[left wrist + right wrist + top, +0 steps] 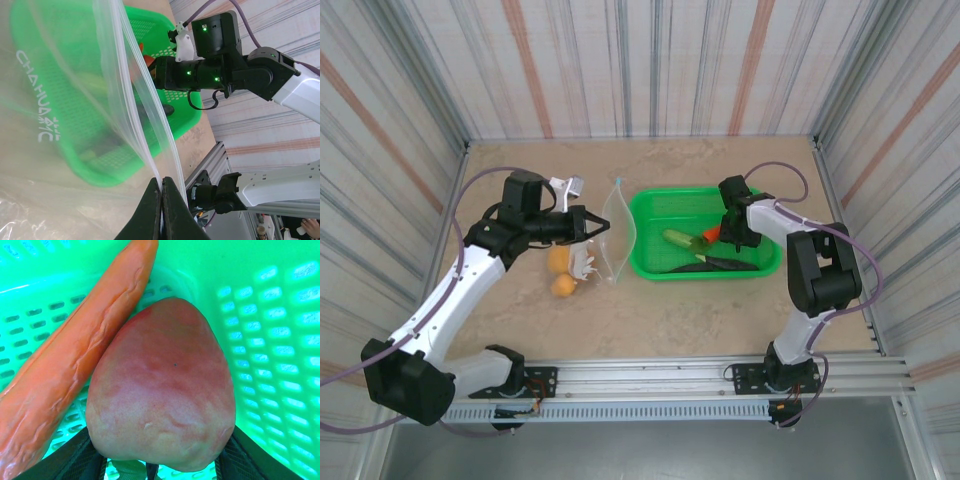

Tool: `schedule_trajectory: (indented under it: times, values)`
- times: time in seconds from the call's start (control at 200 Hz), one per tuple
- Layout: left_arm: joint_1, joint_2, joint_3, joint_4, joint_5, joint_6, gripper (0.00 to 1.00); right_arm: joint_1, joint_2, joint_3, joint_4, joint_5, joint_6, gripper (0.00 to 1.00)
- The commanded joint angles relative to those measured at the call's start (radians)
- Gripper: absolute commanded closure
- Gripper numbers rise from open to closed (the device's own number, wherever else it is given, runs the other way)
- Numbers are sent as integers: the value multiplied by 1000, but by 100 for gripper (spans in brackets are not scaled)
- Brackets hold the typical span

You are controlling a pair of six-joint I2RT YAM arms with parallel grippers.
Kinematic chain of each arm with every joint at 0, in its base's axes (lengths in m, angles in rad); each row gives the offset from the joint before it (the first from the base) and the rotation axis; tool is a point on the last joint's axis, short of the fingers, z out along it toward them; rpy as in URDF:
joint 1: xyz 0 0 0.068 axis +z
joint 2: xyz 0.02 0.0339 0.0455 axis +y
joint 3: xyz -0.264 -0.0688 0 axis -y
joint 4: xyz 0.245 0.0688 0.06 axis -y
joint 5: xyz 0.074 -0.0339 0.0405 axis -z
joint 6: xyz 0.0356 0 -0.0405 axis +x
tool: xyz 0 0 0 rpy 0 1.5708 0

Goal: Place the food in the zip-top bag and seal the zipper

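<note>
**Operator:** What's nearest the bases?

**Spotter:** In front of your left arm the marbled table (650, 320) is bare from the rail up to two small rounded toys. They are the near orange toy (563, 286) and the far orange toy (558, 258) just behind it. You have open tabletop from there across to the basket's front wall.

**Operator:** And my left tool?

**Spotter:** Your left gripper (595, 225) is pinched closed on the zip-top bag (617, 232), and its dark fingers (150, 215) meet on the mouth edge. The bag stands on edge between that gripper and the green basket (650, 200), very close to the basket's rim. It is thin, clear film, glossy and creased, with white lettering. The zipper (142, 107) is a narrow pale strip rising from the pinch.

**Operator:** The right side?

**Spotter:** Your right gripper (725, 238) is down inside the basket, which is rigid plastic with slotted mesh walls. The red apple (160, 390) sits between its fingers (75, 462), which lie along both sides of it. I cannot tell whether they are squeezing it. A wrinkled orange carrot (65, 365) leans against the apple. The green cucumber (677, 238) lies toward the bag side, and the dark eggplant (720, 263) lies along the near wall.

**Operator:** Beyond that?

**Spotter:** Bare table runs to the striped back wall (640, 70).
</note>
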State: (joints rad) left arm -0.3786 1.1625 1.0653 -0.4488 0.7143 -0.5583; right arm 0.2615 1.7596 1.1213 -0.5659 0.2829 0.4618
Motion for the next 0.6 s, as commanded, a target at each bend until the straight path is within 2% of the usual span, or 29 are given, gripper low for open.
schedule_trajectory:
  times: [0.0,0.105,0.296,0.376,0.426,0.491,0.591]
  values:
    - [8,-23,14,-14,11,-2,100,27,-72,0,-36,63,-17,50]
    - [7,-28,23,-26,8,3,100,61,-141,21,-70,86,-23,49]
    - [7,-31,47,-36,-4,9,100,147,-315,84,-104,22,-66,48]
    - [8,-25,46,-32,-5,7,100,196,-379,116,-98,-63,-88,48]
    - [7,-18,41,-20,-3,-2,100,211,-399,146,-103,-167,-88,48]
    - [6,-10,42,-10,5,-9,100,236,-400,200,-113,-301,-77,48]
    - [-4,-3,53,-8,4,-9,100,319,-394,272,-96,-421,-79,48]
